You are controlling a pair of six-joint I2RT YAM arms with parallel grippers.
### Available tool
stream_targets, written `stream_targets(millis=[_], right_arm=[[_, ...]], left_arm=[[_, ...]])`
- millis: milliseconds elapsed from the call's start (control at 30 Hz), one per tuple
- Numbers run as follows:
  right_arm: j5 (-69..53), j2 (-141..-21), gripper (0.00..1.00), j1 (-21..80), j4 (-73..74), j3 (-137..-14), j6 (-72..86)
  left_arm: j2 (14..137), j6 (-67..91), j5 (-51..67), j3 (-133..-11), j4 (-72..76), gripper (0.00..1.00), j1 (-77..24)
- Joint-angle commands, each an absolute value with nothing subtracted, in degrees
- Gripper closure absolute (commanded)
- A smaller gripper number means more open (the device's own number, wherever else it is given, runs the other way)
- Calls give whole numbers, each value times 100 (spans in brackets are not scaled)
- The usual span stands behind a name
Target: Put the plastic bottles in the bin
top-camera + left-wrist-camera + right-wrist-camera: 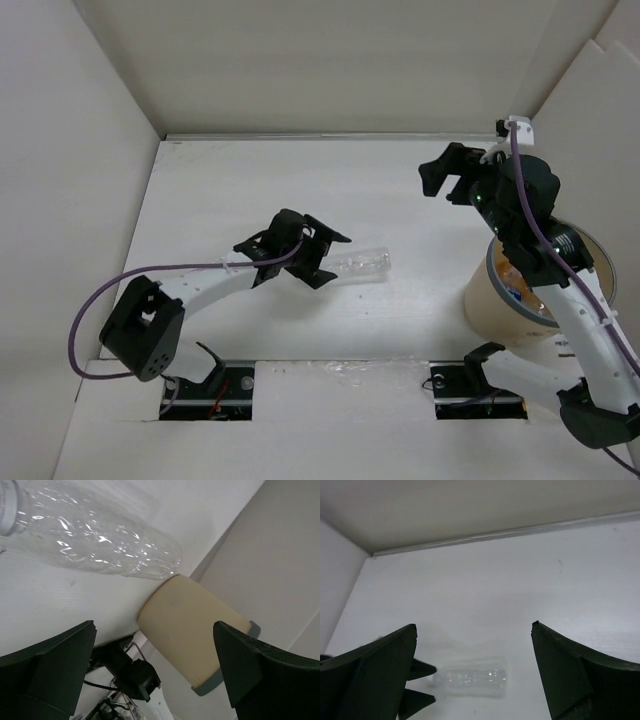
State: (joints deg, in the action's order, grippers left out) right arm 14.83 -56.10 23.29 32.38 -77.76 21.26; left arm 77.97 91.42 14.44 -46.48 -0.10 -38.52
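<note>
A clear plain plastic bottle [362,264] lies on its side on the white table, mid-scene. It also shows in the left wrist view [100,535] and the right wrist view [472,680]. My left gripper [330,260] is open, with its fingertips at the bottle's left cap end and not closed on it. The tan bin [495,305] stands at the right and also shows in the left wrist view [185,625]. Bottles [515,282] with orange and blue parts show inside it, partly hidden by my right arm. My right gripper [447,180] is open and empty, raised behind the bin's far left side.
White walls enclose the table at the left, back and right. The right arm's base [470,380] sits just in front of the bin. The left arm's purple cable [100,300] loops at the near left.
</note>
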Motion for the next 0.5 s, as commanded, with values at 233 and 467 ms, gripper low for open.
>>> stream_targets(millis=[233,467], right_arm=[[1625,-5827,0,3419,2558,-8754,1397],[1433,-5397,0,3472,2303,-8386,1345]], left_arm=[[8709,9914,1600,-4737,633,0,-3797],[9518,10081,1837,-4737,976,0,-3692]])
